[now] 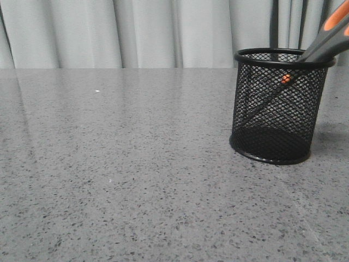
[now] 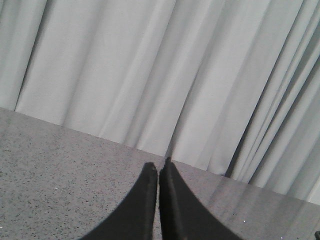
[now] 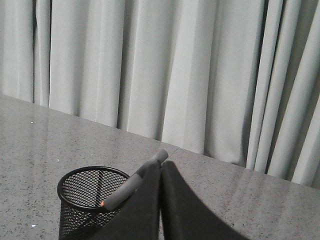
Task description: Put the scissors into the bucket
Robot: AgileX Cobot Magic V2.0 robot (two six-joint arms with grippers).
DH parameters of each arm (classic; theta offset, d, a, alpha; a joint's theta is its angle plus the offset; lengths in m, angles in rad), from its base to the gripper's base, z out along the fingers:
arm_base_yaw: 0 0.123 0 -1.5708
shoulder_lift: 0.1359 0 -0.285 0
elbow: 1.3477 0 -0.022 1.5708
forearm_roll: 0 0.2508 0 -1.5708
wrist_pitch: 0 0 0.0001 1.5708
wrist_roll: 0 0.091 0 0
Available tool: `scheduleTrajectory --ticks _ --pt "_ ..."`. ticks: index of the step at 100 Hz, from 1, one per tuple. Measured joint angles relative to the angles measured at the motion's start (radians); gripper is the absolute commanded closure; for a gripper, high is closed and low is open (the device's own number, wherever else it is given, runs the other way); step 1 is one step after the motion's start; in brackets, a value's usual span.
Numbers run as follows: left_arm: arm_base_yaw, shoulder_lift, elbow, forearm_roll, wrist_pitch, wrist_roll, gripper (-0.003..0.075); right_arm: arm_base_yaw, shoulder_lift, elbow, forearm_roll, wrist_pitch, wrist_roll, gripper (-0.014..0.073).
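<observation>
Black mesh bucket (image 1: pixel 278 109); grey-and-orange scissors (image 1: pixel 327 38); speckled grey table (image 1: pixel 120 164); pale curtain (image 1: pixel 136 33).

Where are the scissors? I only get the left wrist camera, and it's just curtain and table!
Observer: In the front view, the scissors are blades-down inside the bucket.
Operator: Are they standing up straight?
Observer: No, they're tilted. The handles lean out over the rim towards the robot's right.
Operator: Is the right gripper holding them?
Observer: No. The right gripper is shut with nothing between its fingers.
</observation>
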Motion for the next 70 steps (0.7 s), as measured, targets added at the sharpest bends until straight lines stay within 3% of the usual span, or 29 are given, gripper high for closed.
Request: scheduleTrajectory --ticks 15,28,47,70 --pt "0.000 0.000 0.030 0.052 -0.024 0.074 0.0740 0.000 0.000 0.000 0.000 0.000 0.000 0.0654" --pt "0.000 0.000 0.044 0.125 -0.118 0.175 0.0740 0.000 0.000 0.000 0.000 0.000 0.000 0.0654" --pt "0.000 0.000 0.048 0.199 -0.257 0.211 0.0740 0.000 0.000 0.000 0.000 0.000 0.000 0.0654" --pt "0.072 0.000 0.053 0.601 -0.268 0.220 0.0740 0.000 0.000 0.000 0.000 0.000 0.000 0.0654"
